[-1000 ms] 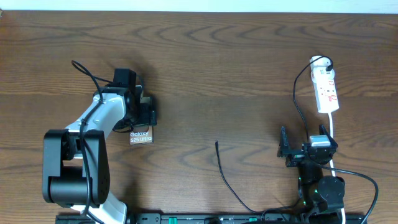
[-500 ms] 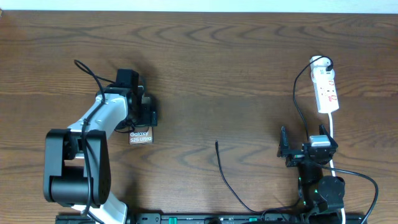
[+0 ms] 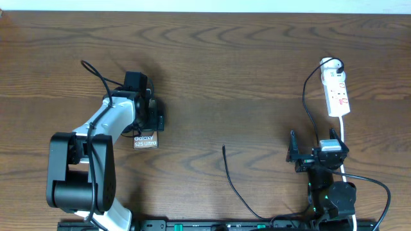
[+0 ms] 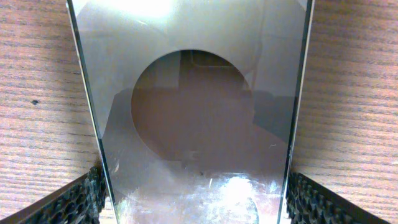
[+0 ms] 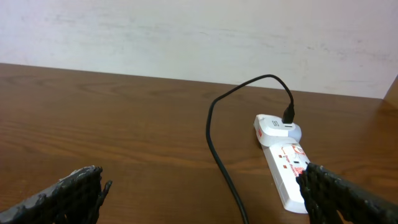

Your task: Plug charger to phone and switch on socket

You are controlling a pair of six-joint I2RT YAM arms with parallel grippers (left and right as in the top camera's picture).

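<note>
Step in hand, as we judge it: securing the phone ahead of plugging. The flat bronze-grey phone [image 3: 145, 141] with white "Galaxy S25 Ultra" lettering lies flat on the brown wooden worktop [image 3: 225, 64], in its left half, about midway between the far and near edges. The left gripper [image 4: 194, 196] is set over it. In the wrist view its ribbed black pads [image 4: 78, 202] sit against both long edges of the glossy slab, so we read it as clasping the phone across its width.

The charger, a long thin black cable [image 3: 232, 183], lies loose near the middle of the near edge. Its plug tip points toward the far edge, well apart from the phone, with nothing touching it. The right gripper [image 5: 202, 180] hangs spread wide and empty near the right near corner. The small white power strip with red markings [image 3: 338, 95] lies along the right edge, a black-corded plug at its far end. Its switch state is too small to tell.

Next move, our judgement: the right gripper takes the cable just behind the tip and carries it to the phone's port end. Which short edge holds the port we cannot tell
</note>
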